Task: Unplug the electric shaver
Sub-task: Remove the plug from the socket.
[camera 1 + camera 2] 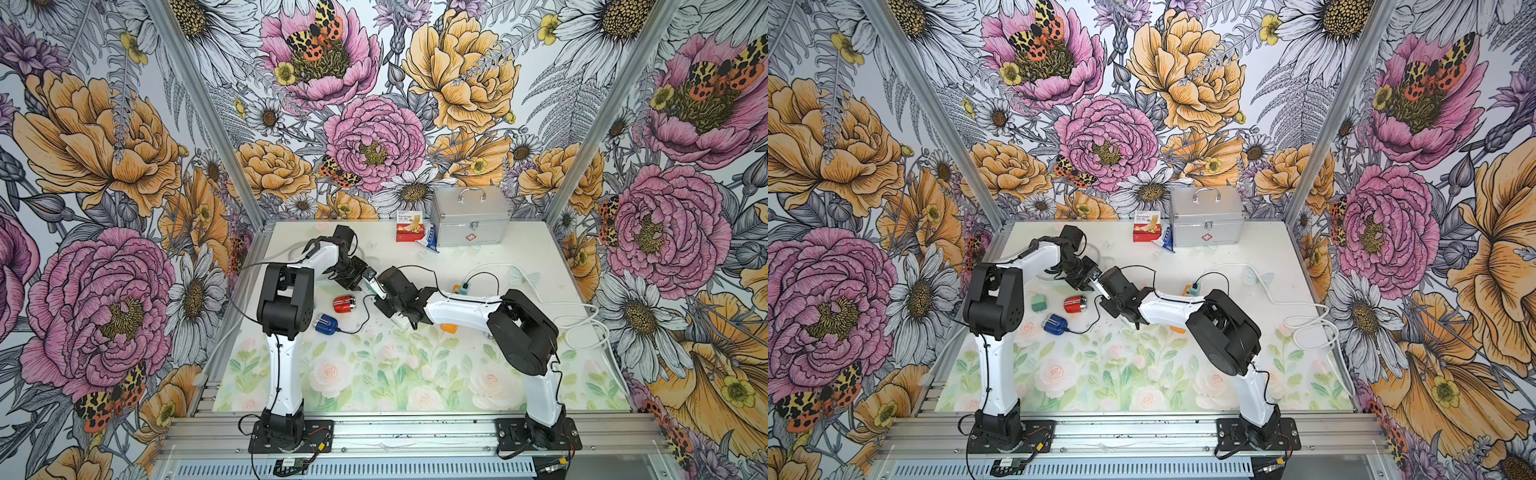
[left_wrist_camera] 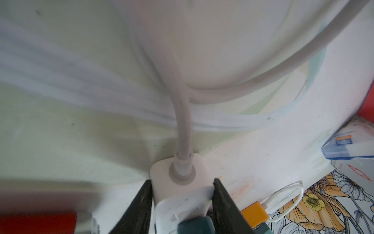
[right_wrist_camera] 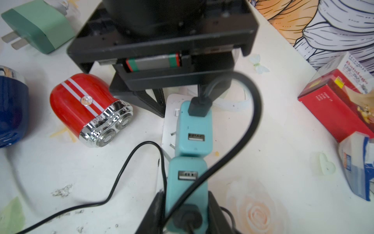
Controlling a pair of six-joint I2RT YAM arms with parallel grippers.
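A blue electric shaver (image 1: 325, 324) (image 3: 10, 107) lies on the table, and a thin black cable (image 1: 360, 322) (image 3: 121, 182) runs from it toward a white power strip (image 1: 376, 287) (image 3: 169, 125). Two teal adapters sit on the strip. The far one (image 3: 194, 129) carries a black USB plug (image 3: 199, 107). My right gripper (image 3: 186, 195) (image 1: 386, 300) is shut on the near one (image 3: 187, 178). My left gripper (image 2: 182, 182) (image 1: 369, 277) is shut on the cable end of the strip (image 2: 182, 190). A red shaver (image 1: 344, 304) (image 3: 89, 109) lies beside it with no cable.
A green charger (image 1: 1039, 303) (image 3: 38, 26) lies left of the red shaver. A red bandage box (image 1: 409, 227) and a silver case (image 1: 469, 216) stand at the back. An orange adapter (image 1: 449, 328), another adapter (image 1: 463, 287) and looped white cable (image 1: 582, 316) lie to the right.
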